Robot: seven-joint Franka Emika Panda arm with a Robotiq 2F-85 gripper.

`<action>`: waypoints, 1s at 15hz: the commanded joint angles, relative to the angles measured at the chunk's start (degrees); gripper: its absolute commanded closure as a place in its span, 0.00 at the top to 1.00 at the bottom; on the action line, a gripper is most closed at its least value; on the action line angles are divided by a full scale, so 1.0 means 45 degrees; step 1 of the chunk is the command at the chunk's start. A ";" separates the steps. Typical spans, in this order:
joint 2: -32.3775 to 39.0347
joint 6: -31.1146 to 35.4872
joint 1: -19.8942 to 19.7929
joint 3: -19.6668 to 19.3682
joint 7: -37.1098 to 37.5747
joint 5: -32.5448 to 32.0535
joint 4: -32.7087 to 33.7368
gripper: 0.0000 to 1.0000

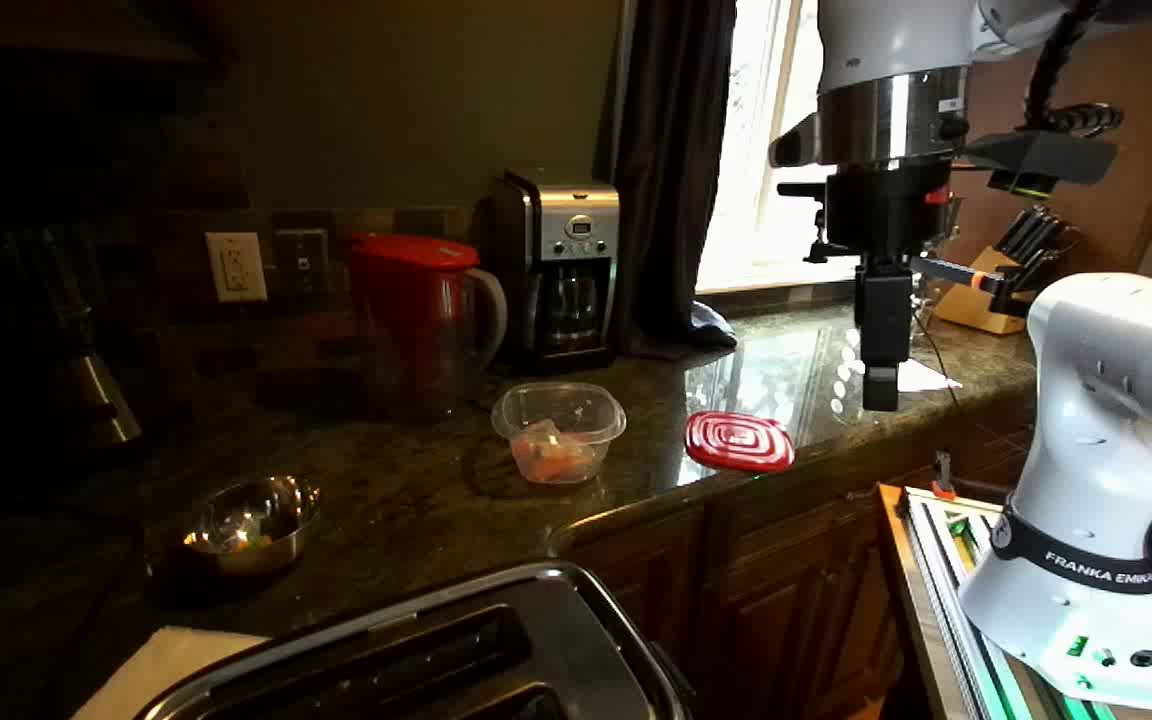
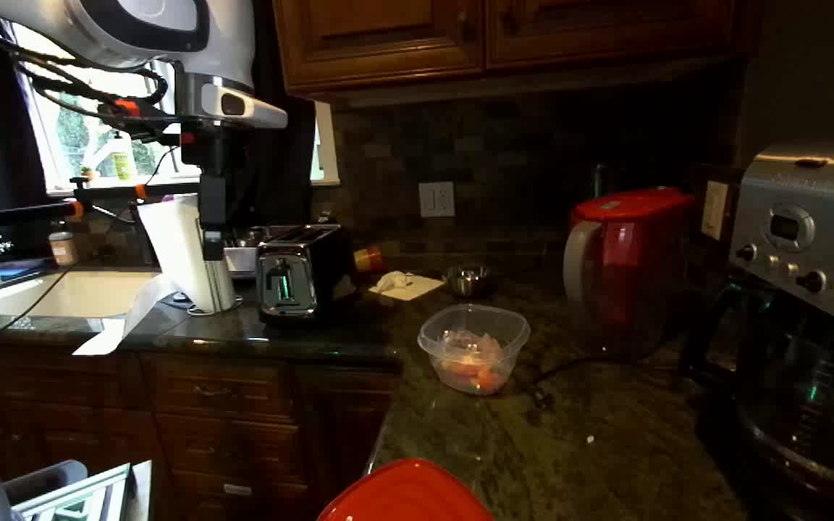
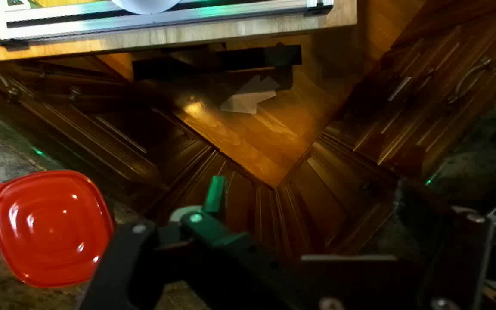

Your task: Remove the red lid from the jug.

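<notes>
Lid (image 1: 414, 250): red, on top of the jug (image 1: 421, 330)
Jug: upright on the counter (image 2: 533, 449), near the coffee maker (image 1: 576, 248)
Tub (image 1: 558, 412): near the jug, orange pieces (image 2: 476, 369) inside
Cover (image 3: 52, 228): red, flat, near the counter's edge
Gripper (image 1: 881, 388): raised, well apart from the jug, fingers spread

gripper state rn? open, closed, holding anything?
Gripper: open, by the look of the wrist view; jaws apart, nothing seen held between them.
</notes>
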 commanded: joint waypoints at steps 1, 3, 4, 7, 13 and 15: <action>-0.0007 -0.0028 -0.0062 0.0042 -0.0035 0.0022 0.0018 1.00; -0.0006 -0.0028 -0.0062 0.0041 -0.0035 0.0022 0.0018 1.00; -0.0006 -0.0028 -0.0062 0.0041 -0.0035 0.0022 0.0018 1.00; -0.0004 -0.0028 -0.0062 0.0041 -0.0035 0.0022 0.0018 1.00; 0.0991 0.0828 -0.1759 -0.0304 0.2459 0.0435 0.0514 1.00; 0.1439 0.1480 -0.2219 -0.0416 0.3205 0.0427 0.0672 1.00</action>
